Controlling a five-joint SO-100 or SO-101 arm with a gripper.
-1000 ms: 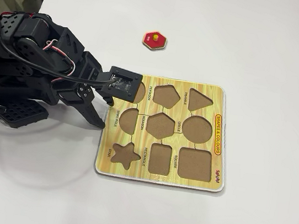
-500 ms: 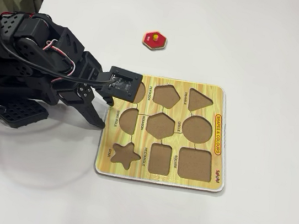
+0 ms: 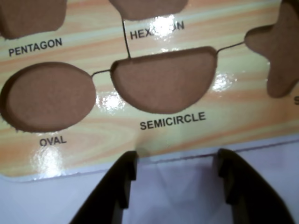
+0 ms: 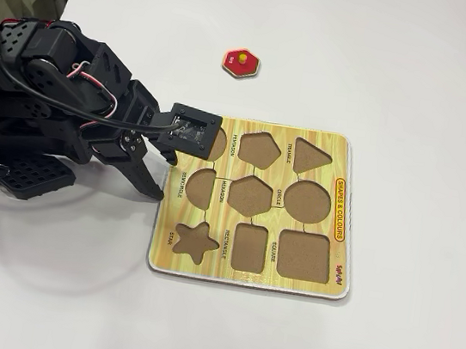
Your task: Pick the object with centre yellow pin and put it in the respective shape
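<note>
In the fixed view the red hexagonal piece (image 4: 242, 62) with its yellow centre pin lay on the white table (image 4: 387, 66), well apart from the shape board (image 4: 343, 209) and beyond its far edge; the wrist view did not show the piece at all. The black arm (image 4: 61, 98) reached in from the left of that view, its gripper (image 4: 150, 182) at the board's left edge. Only the wrist view showed the gripper (image 3: 176, 163) plainly: its two dark fingers (image 3: 122, 175) stood apart with nothing between them, just off the board's rim, facing the empty semicircle recess (image 3: 163, 79), with the oval recess (image 3: 49, 95) beside it.
</note>
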